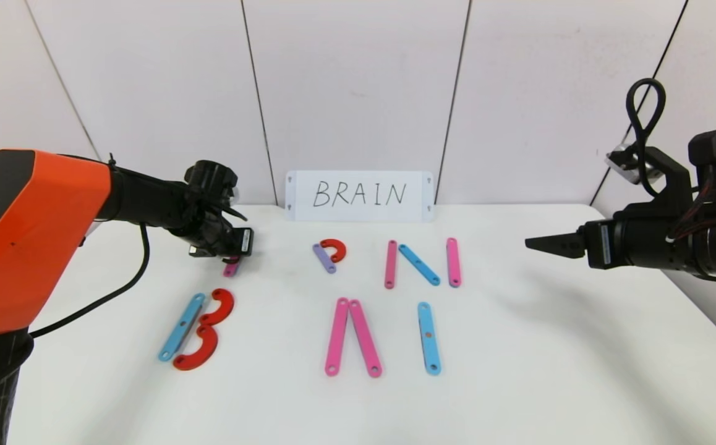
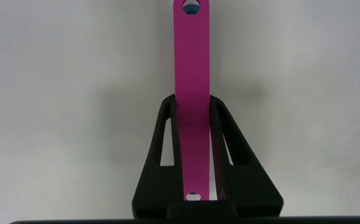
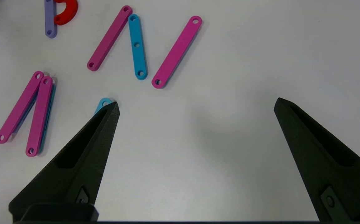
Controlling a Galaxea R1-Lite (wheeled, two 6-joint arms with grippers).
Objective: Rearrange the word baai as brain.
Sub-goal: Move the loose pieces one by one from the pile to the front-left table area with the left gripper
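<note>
Left hand (image 1: 232, 256) grips a pink bar (image 2: 191, 93) near the surface's (image 1: 519, 371) far left, while the right hand (image 3: 195, 105) hovers wide open at the right edge.

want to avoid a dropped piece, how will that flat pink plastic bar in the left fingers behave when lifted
The flat pink plastic bar runs straight past the shut left gripper, so probably stiff. It looks thin and holed, likely light. Its smooth faces might slip or pivot.
</note>
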